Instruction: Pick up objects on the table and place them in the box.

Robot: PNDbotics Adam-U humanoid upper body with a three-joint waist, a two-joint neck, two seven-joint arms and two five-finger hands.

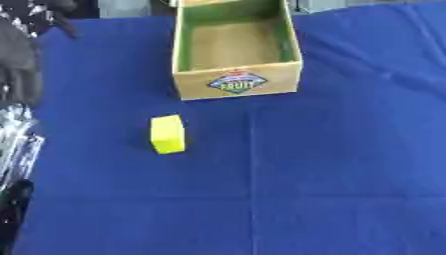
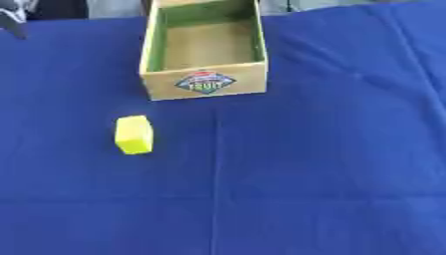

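Presently the yellow block (image 1: 167, 134) lies on the blue cloth (image 1: 331, 164) just in front of the box (image 1: 236, 83), nearer the left arm (image 1: 19, 144) (finger state indeterminable; right hand unseen).

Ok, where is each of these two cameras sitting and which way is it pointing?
Left eye view: in the head, looking down at the blue cloth, yellow block and open box; the left arm runs down the left edge.
Right eye view: the head's other eye, same downward look; only a dark bit of the robot shows at the top left corner.
Shared: block, box and cloth; no hand is clear in either.
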